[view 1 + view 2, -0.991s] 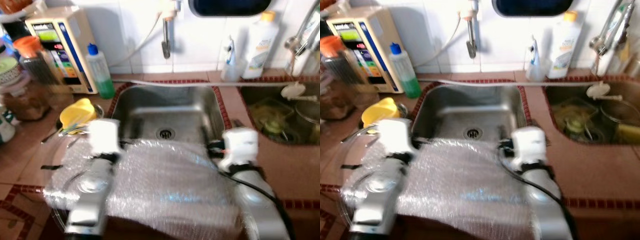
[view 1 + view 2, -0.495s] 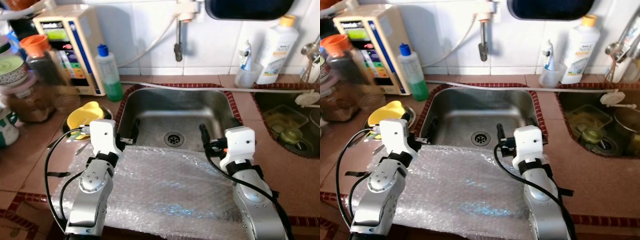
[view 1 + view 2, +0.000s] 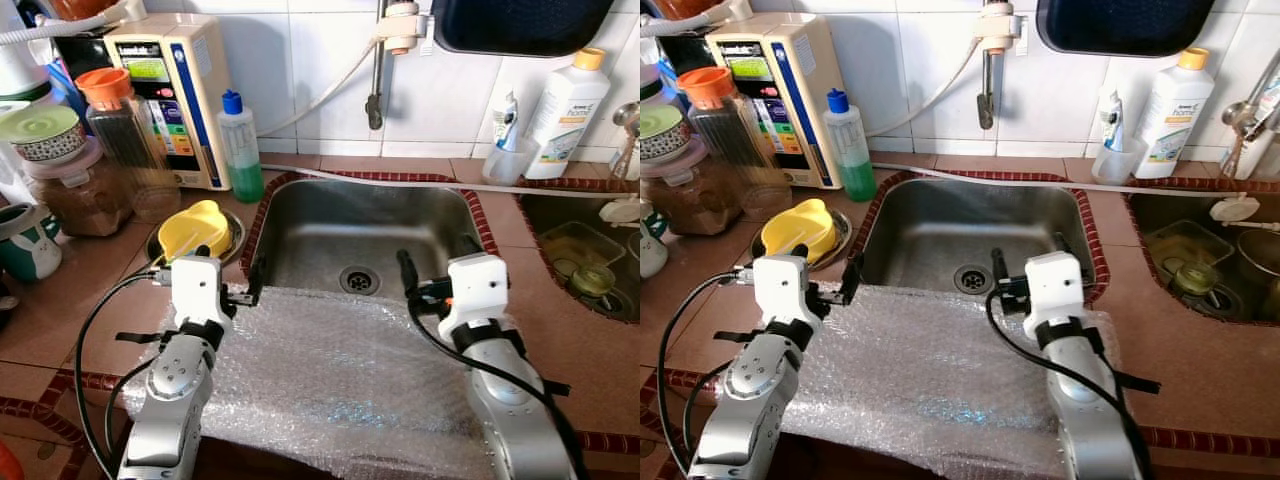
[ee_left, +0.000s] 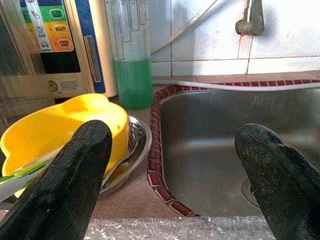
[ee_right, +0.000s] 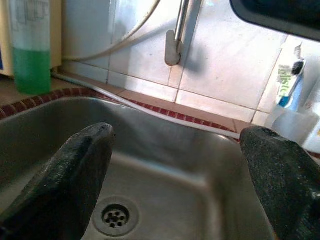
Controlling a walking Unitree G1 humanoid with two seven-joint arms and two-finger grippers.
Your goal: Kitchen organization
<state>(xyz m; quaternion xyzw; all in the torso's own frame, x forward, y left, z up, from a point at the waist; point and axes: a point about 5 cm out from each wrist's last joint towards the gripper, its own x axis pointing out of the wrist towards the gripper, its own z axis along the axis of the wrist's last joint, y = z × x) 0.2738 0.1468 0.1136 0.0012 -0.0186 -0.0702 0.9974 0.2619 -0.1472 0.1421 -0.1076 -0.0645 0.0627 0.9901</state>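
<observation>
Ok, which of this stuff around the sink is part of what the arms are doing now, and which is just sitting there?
In play:
bubble wrap sheet, spread over the sink's front edge
left gripper, open at its far edge
right gripper, open at its far edge

Just sitting there:
yellow bowl
green soap bottle
water purifier
white bottle
jars

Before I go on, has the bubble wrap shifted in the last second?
No. The bubble wrap still overhangs the front rim of the sink, just short of the drain; only the camera and the arms moved.
</observation>
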